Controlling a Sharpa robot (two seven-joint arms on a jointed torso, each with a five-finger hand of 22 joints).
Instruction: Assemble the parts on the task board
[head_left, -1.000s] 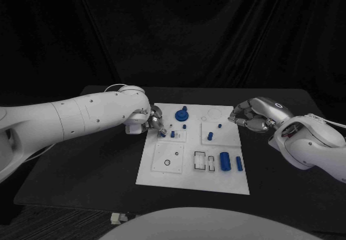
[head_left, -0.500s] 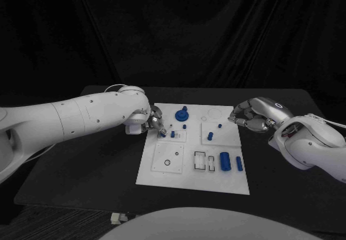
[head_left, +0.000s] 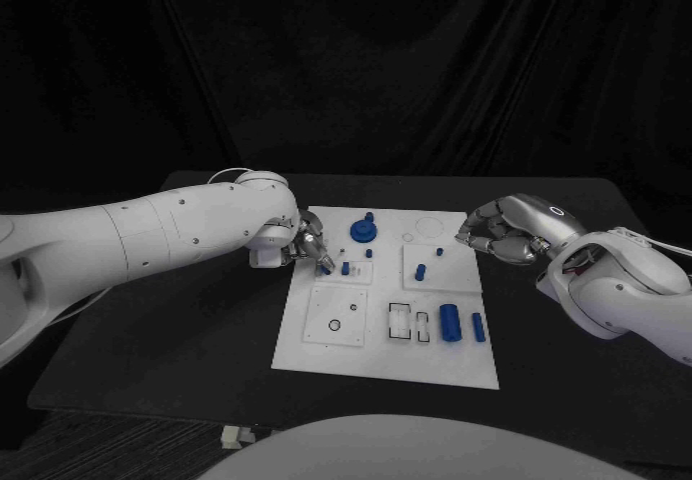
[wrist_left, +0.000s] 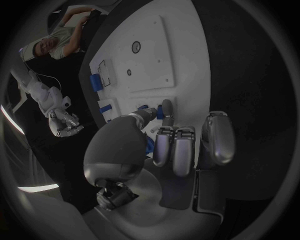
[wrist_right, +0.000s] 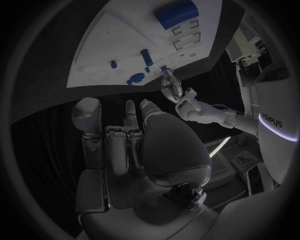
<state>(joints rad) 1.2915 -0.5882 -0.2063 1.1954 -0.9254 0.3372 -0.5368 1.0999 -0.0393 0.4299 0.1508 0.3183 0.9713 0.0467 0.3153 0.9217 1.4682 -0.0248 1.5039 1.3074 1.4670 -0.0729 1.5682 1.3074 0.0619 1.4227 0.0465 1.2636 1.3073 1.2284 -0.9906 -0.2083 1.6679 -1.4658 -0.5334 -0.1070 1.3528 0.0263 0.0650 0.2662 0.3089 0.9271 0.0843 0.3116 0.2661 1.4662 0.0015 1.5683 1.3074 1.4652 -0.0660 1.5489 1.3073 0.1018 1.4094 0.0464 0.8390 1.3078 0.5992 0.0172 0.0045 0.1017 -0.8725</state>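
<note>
The left hand sits at the task board edge, its fingertips pinching a small blue part over the board's surface. Just beyond those fingers stand a blue peg and a round blue knob. The right hand hovers off the board's opposite edge, fingers curled in on nothing, near a blue cylinder.

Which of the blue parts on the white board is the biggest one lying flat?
The thick blue cylinder near the task board's front right; the thin blue bar beside it is much slimmer, and the other parts stand upright farther back.
</note>
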